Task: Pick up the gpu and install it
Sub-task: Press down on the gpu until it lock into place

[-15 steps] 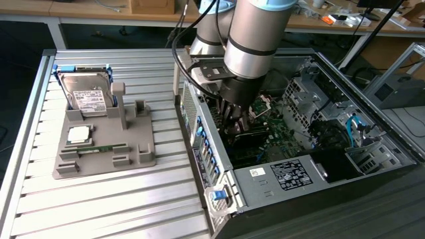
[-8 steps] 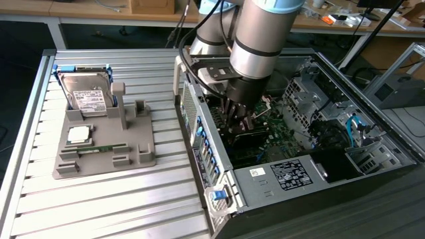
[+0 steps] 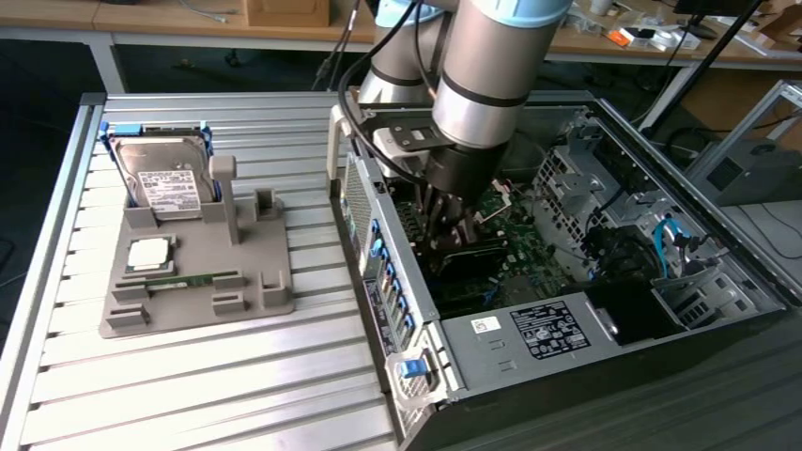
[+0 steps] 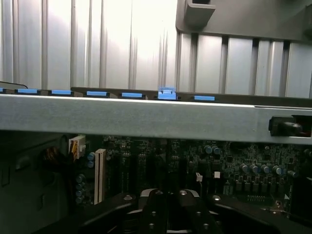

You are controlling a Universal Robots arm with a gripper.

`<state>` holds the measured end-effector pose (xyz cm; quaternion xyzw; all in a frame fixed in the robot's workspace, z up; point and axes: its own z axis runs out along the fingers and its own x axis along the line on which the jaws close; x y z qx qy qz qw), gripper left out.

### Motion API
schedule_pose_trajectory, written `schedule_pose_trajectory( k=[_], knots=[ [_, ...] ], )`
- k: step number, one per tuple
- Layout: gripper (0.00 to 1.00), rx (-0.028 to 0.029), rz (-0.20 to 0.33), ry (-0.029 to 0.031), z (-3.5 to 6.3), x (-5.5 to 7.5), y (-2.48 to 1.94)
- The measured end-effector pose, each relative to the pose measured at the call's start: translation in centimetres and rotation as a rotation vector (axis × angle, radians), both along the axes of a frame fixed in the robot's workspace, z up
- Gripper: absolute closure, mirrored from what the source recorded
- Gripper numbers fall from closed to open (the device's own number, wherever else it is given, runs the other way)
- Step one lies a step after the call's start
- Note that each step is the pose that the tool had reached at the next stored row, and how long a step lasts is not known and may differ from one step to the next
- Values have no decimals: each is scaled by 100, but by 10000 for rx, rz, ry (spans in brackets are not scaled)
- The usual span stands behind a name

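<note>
My gripper [image 3: 449, 228] reaches down into the open computer case [image 3: 701, 235], just above the green motherboard [image 3: 532, 249]. The wrist view shows its dark fingers [image 4: 155, 210] pressed together, so my gripper [image 4: 168, 214] is shut, with the motherboard [image 4: 234, 165] and a white slot [image 4: 100, 175] ahead of them. The gpu is hidden: I cannot make out a card between the fingers or on the board. On the table, the tall posts [image 3: 232, 193] of the grey parts holder [image 3: 201, 310] stand with nothing between them.
The holder carries a silver hard drive [image 3: 167, 180], a square chip [image 3: 150, 252] and a narrow green memory stick [image 3: 188, 280]. The case's near wall [image 4: 146, 117] has a row of blue clips [image 4: 166, 93]. Cables and drive cages [image 3: 652, 235] crowd the case's far side.
</note>
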<state>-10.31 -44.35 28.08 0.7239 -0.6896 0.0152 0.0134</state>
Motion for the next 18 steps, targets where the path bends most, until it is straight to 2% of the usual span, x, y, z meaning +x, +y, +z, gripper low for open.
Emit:
schedule_pose_trajectory(
  k=[18],
  knots=[
    [89,-6,1,3,-113,-11,-1]
  ],
)
